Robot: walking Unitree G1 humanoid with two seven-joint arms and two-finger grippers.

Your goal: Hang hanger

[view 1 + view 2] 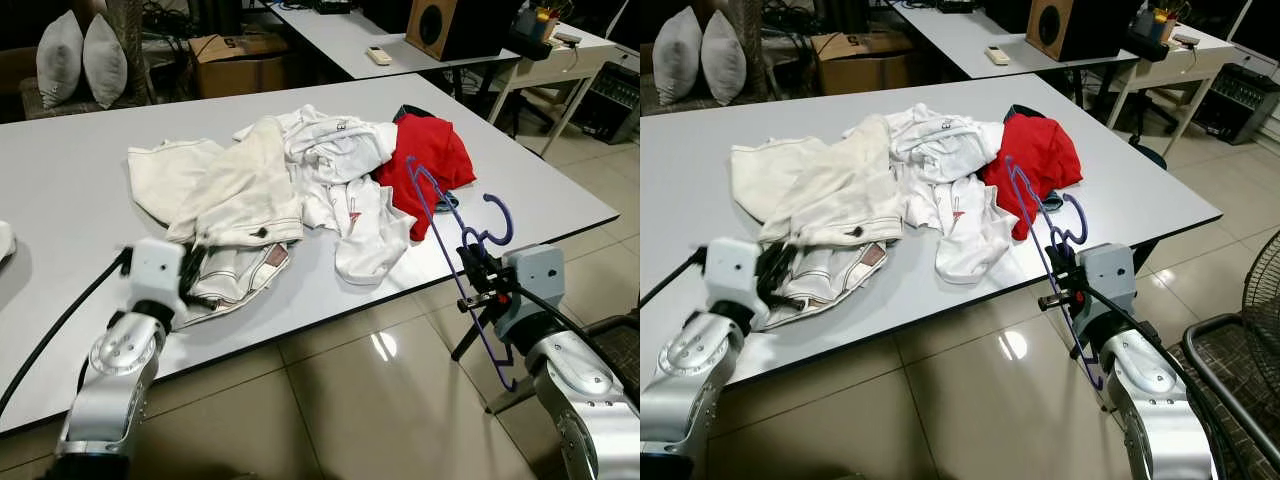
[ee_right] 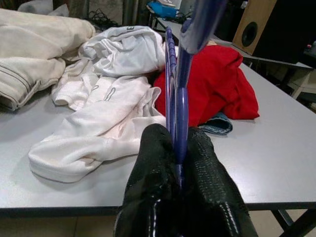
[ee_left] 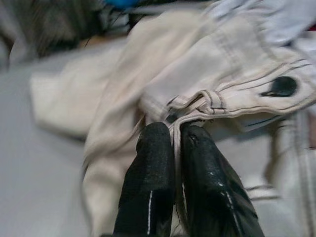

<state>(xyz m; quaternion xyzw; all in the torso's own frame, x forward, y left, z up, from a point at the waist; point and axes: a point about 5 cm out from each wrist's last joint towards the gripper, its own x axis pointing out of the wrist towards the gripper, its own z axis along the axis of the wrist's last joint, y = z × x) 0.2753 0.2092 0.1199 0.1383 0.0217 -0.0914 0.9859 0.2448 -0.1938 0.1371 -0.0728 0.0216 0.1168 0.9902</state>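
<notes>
Off the table's edge, right hand clamping hanger (upright)

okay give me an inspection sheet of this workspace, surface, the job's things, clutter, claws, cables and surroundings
Surface: white table, clothes heaped mid-table.
Job's things: purple hanger held upright past the table's near edge; cream trousers at the pile's left.
Clutter: white shirts, red garment.
Claws: right claw shut on the hanger; left claw pinching the trousers' waistband.
Cables: black cable running from the left arm across the table.
Surroundings: second table with speaker and remote, cardboard box, two pillows, tiled floor.
</notes>
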